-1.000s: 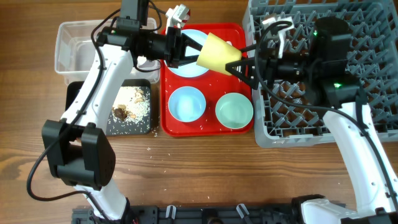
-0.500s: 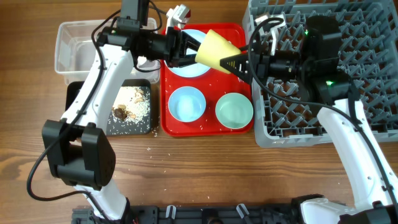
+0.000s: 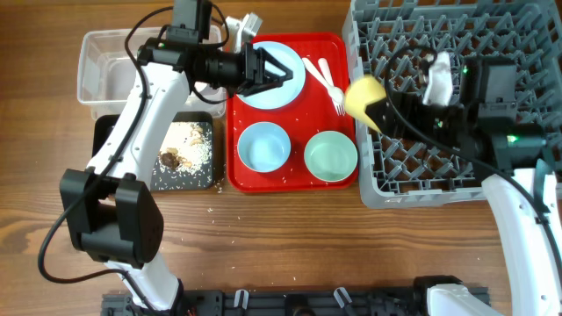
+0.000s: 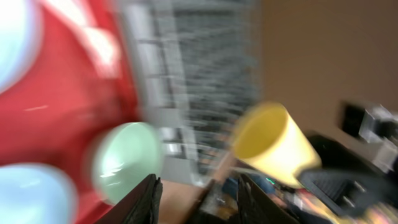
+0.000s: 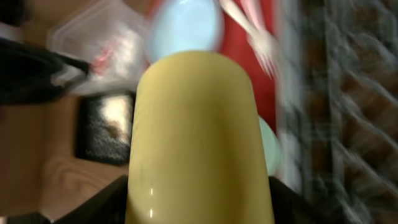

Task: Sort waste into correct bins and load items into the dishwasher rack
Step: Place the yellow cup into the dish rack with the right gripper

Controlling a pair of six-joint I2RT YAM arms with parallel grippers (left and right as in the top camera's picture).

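Dishwasher rack [image 3: 527, 35] fills the 3 o'clock side of the overhead view, with the red tray [image 3: 297, 180] just beside it at its 9 o'clock. The clear tub [image 3: 105, 66] sits at the tray's 10 o'clock. The black tub [image 3: 156, 180], holding rice scraps [image 3: 189, 145], sits at its 8 o'clock.

On the tray, the plate [image 3: 263, 96] lies at 12, the blue bowl [image 3: 263, 147] at 7 and the green bowl [image 3: 330, 155] at 5. The left gripper [image 3: 283, 72] hangs splayed and empty above the plate. The right gripper [image 3: 375, 105] is clamped on the yellow cup [image 3: 362, 95] at the rack's 9 o'clock rim. The fork and spoon [image 3: 327, 81] lie at the tray's 1 o'clock.
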